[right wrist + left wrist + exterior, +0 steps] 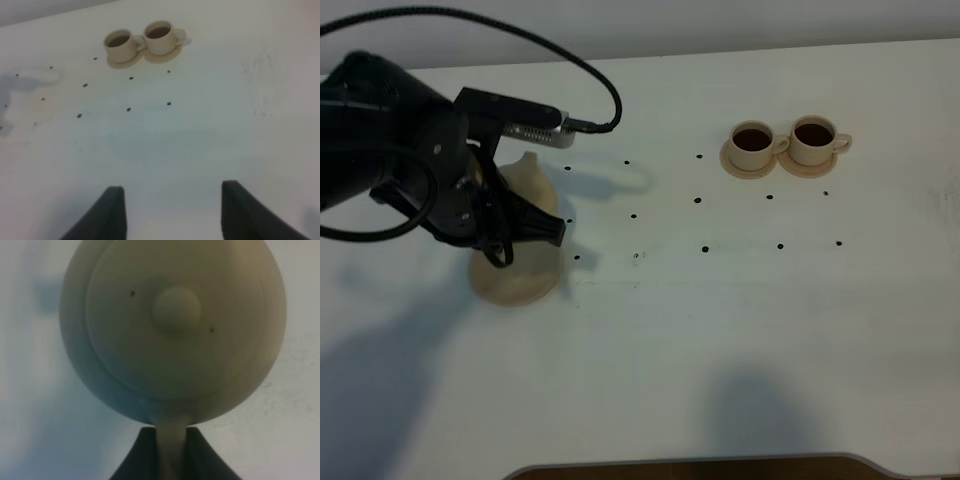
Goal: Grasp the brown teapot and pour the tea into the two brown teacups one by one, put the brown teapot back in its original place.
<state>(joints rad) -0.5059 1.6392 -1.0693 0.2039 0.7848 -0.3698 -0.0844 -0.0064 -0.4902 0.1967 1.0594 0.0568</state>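
Observation:
The brown teapot [175, 325] fills the left wrist view from above, with its knobbed lid facing the camera. My left gripper [171, 432] is shut on its loop handle. In the high view the arm hides part of the teapot [526, 176], and the left gripper [542, 228] holds it. Whether the pot rests on a saucer I cannot tell. The two brown teacups [752, 145] [815, 138] stand side by side on small saucers at the back right, both holding dark tea. My right gripper [172, 210] hangs open over bare table, well short of the teacups [120, 45] [160, 36].
A black cable [590, 70] loops from the left arm across the back left of the white table [720, 330]. Small dark dots [704, 248] mark the tabletop between the teapot and the cups. A dark edge [700, 468] lies along the table's front.

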